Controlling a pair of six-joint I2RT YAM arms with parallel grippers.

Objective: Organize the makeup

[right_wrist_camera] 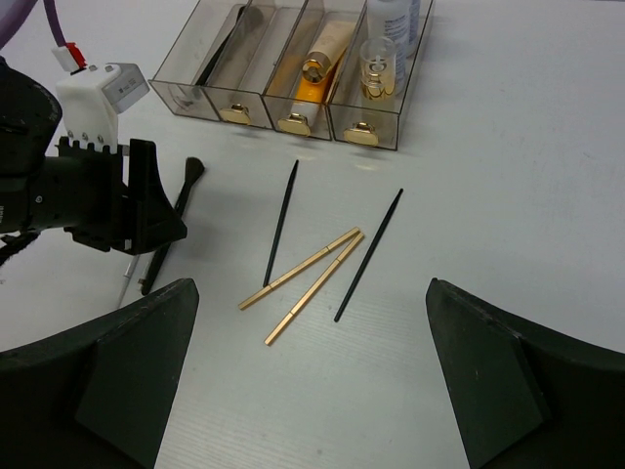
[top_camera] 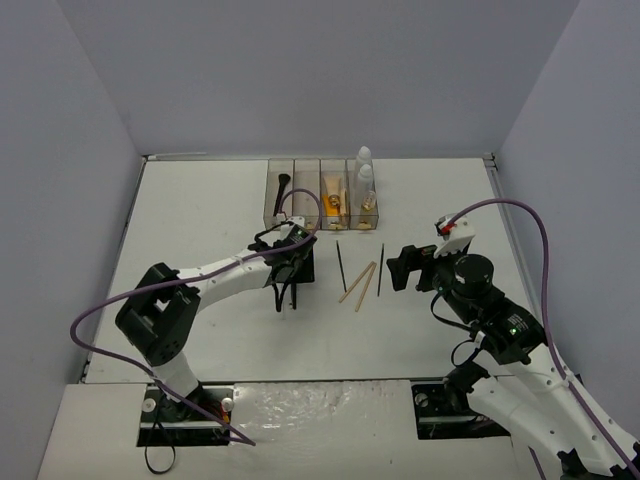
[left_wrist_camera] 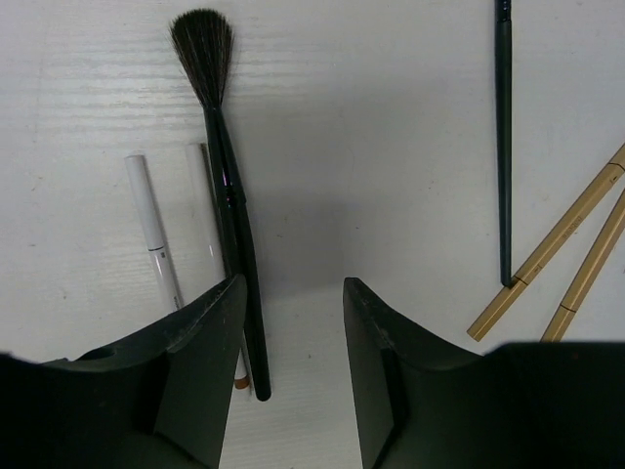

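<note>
My left gripper (left_wrist_camera: 291, 293) (top_camera: 285, 285) hangs open low over the table. A black brush (left_wrist_camera: 229, 186) lies under it, its handle end inside the gap next to the left finger, and bare table shows between the jaws. Two white pencils (left_wrist_camera: 151, 225) lie left of the brush. Right of it lie two thin black pencils (right_wrist_camera: 281, 223) (right_wrist_camera: 369, 254) and two tan sticks (right_wrist_camera: 298, 269) (top_camera: 358, 283). My right gripper (right_wrist_camera: 311, 288) (top_camera: 405, 268) is wide open and empty, on the near right side of the sticks.
The clear smoky box (top_camera: 272, 190) (right_wrist_camera: 386, 127) stands at the back. It holds a black brush (top_camera: 283, 190), an orange tube (right_wrist_camera: 317, 68), a small bottle (right_wrist_camera: 379, 66) and a white bottle (top_camera: 364, 160). The left arm's purple cable (top_camera: 300, 200) loops in front of the box.
</note>
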